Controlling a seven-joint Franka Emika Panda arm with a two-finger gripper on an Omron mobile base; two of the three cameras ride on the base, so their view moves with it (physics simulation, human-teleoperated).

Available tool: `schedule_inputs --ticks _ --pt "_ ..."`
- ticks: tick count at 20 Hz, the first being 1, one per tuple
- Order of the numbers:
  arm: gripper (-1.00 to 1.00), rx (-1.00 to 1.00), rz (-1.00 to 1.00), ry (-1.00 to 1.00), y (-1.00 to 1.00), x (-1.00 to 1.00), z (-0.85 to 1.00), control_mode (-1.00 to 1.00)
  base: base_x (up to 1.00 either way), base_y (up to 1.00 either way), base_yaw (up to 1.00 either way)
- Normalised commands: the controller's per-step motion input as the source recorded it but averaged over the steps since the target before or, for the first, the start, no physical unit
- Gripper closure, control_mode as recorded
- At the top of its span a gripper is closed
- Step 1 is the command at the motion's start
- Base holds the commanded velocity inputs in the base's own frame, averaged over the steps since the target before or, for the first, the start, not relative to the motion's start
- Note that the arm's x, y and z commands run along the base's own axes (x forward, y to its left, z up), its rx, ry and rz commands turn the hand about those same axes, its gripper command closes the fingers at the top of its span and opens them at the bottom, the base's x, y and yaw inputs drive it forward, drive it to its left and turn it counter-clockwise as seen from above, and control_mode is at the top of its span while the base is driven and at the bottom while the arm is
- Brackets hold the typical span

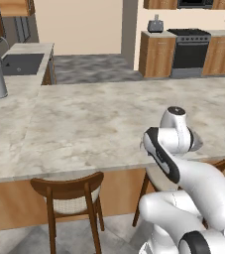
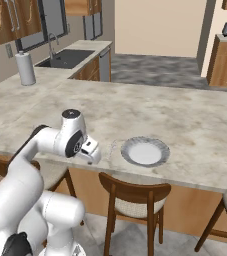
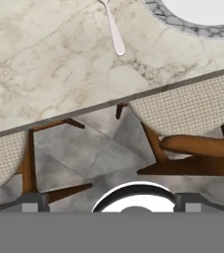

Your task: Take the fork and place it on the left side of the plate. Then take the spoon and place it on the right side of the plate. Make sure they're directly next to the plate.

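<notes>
No text, label, brand, number or sign can be read on anything here, whether ahead of the jaws or off to either side.

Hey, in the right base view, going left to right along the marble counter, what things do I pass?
White paper towel roll → dark sink with curved faucet → robot's white gripper → round grey-rimmed white plate.

In the hand view, the fork (image 3: 114,30) is running off the top edge, its tines cut away. The plate (image 3: 182,22) is showing a rim arc and part of its white centre at upper right, the rest cropped.
</notes>
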Motion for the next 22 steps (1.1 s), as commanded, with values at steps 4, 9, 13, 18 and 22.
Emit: schedule_inputs --ticks 4,9,13,18,22 --pt "-1.00 0.00 0.00 0.00 0.00 0.00 0.00 -1.00 0.00 0.00 0.00" --pt "-1.00 0.00 0.00 0.00 0.00 0.00 0.00 -1.00 0.00 0.00 0.00" --pt "-1.00 0.00 0.00 0.00 0.00 0.00 0.00 1.00 0.00 0.00 0.00" --pt "-1.00 0.00 0.00 0.00 0.00 0.00 0.00 1.00 -0.07 0.00 0.00" --pt "-1.00 0.00 0.00 0.00 0.00 0.00 0.00 1.00 -0.67 -0.01 -0.01"
